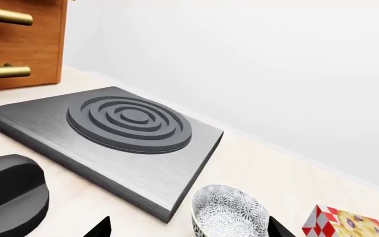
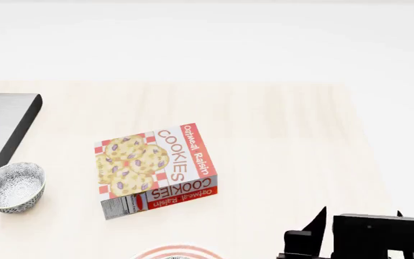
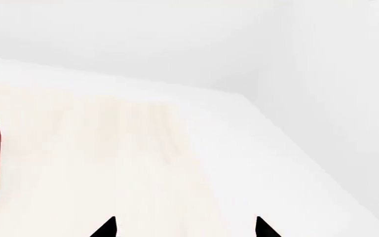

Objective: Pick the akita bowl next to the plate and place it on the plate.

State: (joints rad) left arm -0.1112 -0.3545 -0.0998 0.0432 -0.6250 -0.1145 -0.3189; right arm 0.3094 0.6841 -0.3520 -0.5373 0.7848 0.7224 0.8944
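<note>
Akita bowl (image 2: 13,186): lower left of head view, upright on desk (image 2: 279,140).
Plate (image 2: 178,252): bottom edge, sliver only.
Left hand (image 1: 188,228): fingertips spread, empty.
Right hand (image 3: 184,228): fingertips spread, empty.

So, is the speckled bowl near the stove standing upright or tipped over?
Upright. In the head view the akita bowl rests on its base with the open rim facing up; its interior looks empty.

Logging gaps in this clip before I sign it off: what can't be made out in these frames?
- Plate: head view shows only a sliver of red rings, the rest cut by the bottom edge; absent from both wrist views.
- Bowl: its lower part is cut by the edge in the left wrist view.
- Left gripper: only two dark tips show.
- Right gripper: likewise only tips.
- Stove plate: cut by the head view's left edge.
</note>
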